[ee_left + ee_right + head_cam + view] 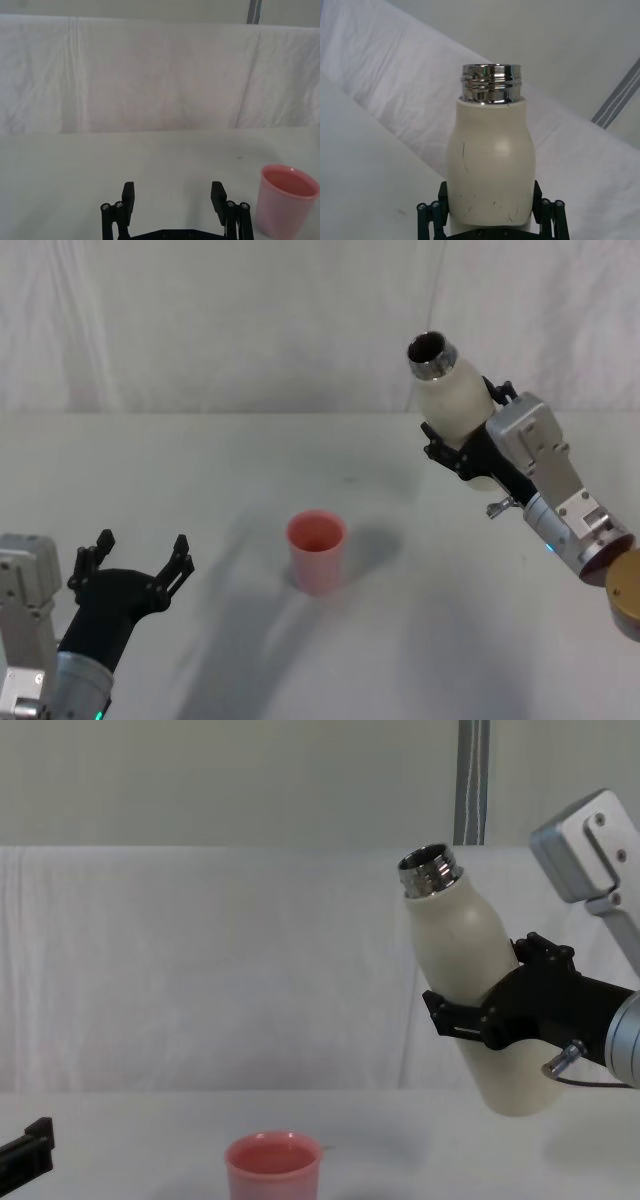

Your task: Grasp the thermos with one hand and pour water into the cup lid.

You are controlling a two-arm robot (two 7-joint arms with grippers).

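Head view: the right gripper (pixel 462 452) has the thermos (pixel 452 400) up in the air at the right, jaws clamped round its lower body, steel neck tipped up and toward the left. The cup (pixel 318 551) stands upright on the white tabletop (pixel 200 480), mid-scene, well apart from the thermos and lower left of it. Down at the left, the left gripper (pixel 138 563) hangs low over the tabletop, jaws spread wide, gripping nothing, cup off to its right.

Left wrist view: wide jaws on the left gripper (pixel 173 200), bare tabletop (pixel 150 155) between them, and the cup (pixel 287 201) sits outside the gap, beside one finger.

Right wrist view: thermos (pixel 491 165) squarely between the jaws, a black finger (pixel 432 217) pressed on either side of its lower body, open neck pointing to the top of the picture.

Chest view: thermos (pixel 470 990) tilted, mouth leaning left, right gripper (pixel 478 1018) wrapped round its middle, base clear above the tabletop (pixel 420 1140). The cup (pixel 273 1167) sits below and left of the mouth, not under it.
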